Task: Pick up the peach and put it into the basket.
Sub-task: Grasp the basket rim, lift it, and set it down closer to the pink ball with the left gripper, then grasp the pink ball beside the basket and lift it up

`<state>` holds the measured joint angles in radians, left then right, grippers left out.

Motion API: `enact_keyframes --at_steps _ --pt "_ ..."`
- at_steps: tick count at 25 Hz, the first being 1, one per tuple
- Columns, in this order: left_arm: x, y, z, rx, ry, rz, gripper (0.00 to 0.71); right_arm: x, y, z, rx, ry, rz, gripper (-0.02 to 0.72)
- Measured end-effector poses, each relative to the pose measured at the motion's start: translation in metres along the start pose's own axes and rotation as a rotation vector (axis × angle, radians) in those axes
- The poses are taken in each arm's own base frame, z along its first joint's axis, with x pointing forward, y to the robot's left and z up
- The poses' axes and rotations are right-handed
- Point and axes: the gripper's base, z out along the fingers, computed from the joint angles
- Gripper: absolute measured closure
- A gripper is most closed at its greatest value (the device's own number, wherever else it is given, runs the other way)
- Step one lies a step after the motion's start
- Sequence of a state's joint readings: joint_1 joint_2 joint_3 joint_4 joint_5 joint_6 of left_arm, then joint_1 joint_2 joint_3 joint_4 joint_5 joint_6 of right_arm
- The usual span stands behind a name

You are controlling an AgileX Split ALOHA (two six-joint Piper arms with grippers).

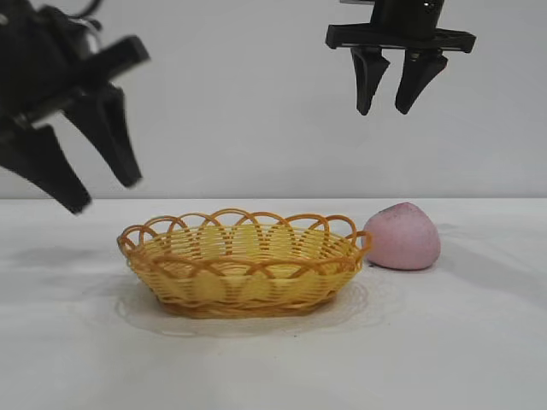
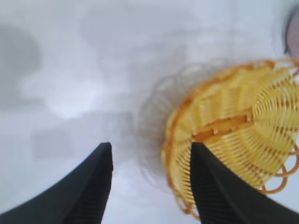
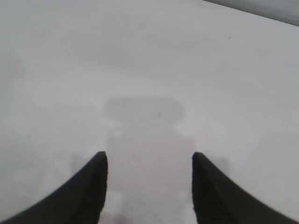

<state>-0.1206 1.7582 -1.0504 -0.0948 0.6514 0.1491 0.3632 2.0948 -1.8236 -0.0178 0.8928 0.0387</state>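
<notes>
The dusty-pink peach rests on the white table just right of the basket, close to its rim. The basket is a shallow yellow wicker oval with an orange looped rim, and nothing lies in it. My left gripper hangs above and to the left of the basket, tilted, open and empty. In the left wrist view the gripper straddles the basket's edge from above, and a sliver of the peach shows beyond. My right gripper is high above the peach, open and empty; beneath it lies only bare table.
The white table runs flat around the basket, with a plain pale wall behind. No other objects stand on it.
</notes>
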Motion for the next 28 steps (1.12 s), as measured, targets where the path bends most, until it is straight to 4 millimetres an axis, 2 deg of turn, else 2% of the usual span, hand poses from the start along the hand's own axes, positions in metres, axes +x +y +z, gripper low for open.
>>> enact_keyframes --at_steps 2,5,11,14,16,19,23,26,28 --pt "0.001 0.017 -0.001 -0.138 0.008 -0.03 0.381 0.0 0.0 0.002 0.0 0.003 0.0 0.357" --pt "0.003 0.035 -0.003 -0.211 0.004 -0.081 0.381 0.001 0.0 0.005 0.0 0.011 0.0 0.357" --pt "0.006 0.057 -0.015 -0.12 -0.037 -0.188 0.381 0.002 0.0 0.008 -0.001 0.019 0.001 0.357" --pt "0.008 0.071 -0.03 -0.089 -0.09 -0.238 0.381 0.002 0.0 0.008 -0.004 0.021 0.004 0.357" --pt "0.009 0.074 -0.044 -0.094 -0.129 -0.247 0.381 0.002 0.001 0.008 -0.006 0.021 0.005 0.357" --pt "0.008 0.067 -0.073 -0.102 -0.213 -0.233 0.381 0.002 0.002 0.008 -0.018 0.021 0.015 0.357" --pt "0.012 0.036 -0.125 -0.09 -0.351 -0.154 0.381 0.003 0.002 0.008 -0.024 0.024 0.02 0.357" --pt "0.031 0.012 -0.156 -0.102 -0.422 -0.108 0.381 0.003 0.003 0.008 -0.032 0.024 0.019 0.357" --pt "0.052 0.0 -0.161 -0.133 -0.395 -0.096 0.381 0.003 0.004 0.008 -0.043 0.024 0.015 0.357"
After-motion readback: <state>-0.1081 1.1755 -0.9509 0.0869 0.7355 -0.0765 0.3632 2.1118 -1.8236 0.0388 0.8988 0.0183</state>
